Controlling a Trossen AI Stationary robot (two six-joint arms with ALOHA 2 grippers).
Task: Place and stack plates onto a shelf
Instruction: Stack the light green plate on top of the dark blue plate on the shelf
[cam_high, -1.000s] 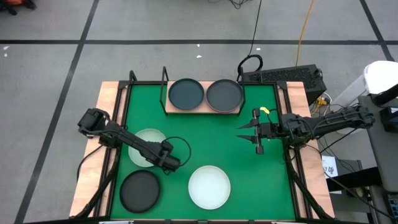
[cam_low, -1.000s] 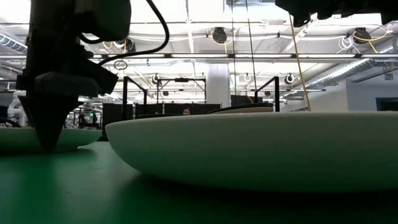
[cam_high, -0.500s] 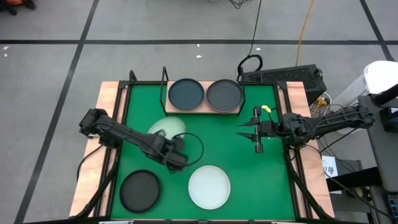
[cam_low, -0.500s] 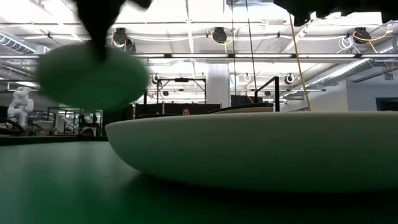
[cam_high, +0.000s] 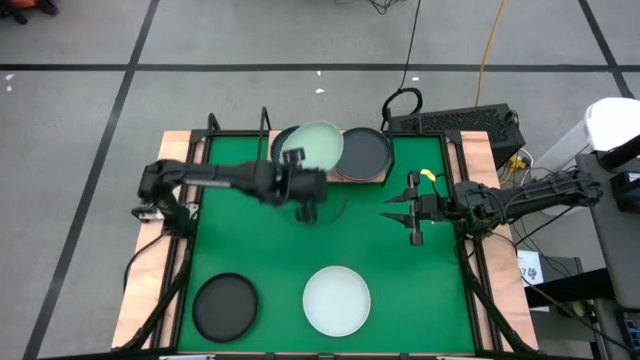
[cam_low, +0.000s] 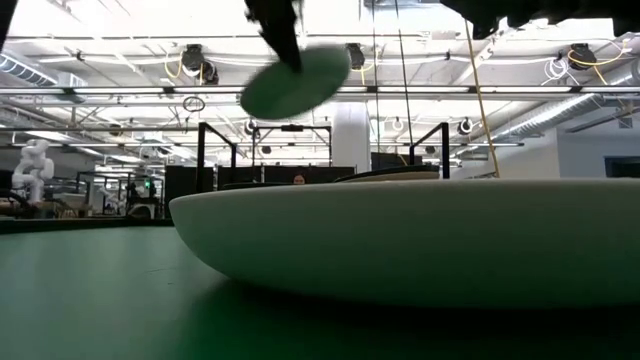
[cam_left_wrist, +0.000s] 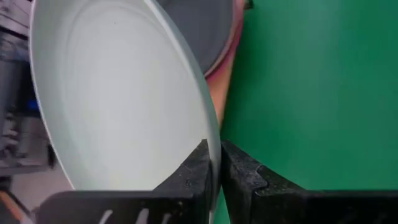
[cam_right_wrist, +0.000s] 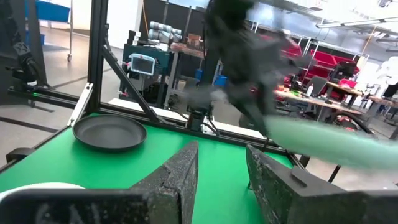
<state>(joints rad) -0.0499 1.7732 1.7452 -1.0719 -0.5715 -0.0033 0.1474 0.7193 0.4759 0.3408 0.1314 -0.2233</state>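
My left pincer is clamped on the thin rim of the pale green plate, a smooth round shallow dish, and I hold it tilted in the air above the shelf. This light wooden board already carries dark plates, one with a pink rim under it. My right pincer hangs over the green mat, fingers apart, empty. On the mat near me lie a white plate and a black plate.

Green mat; keyboard beyond table edge.
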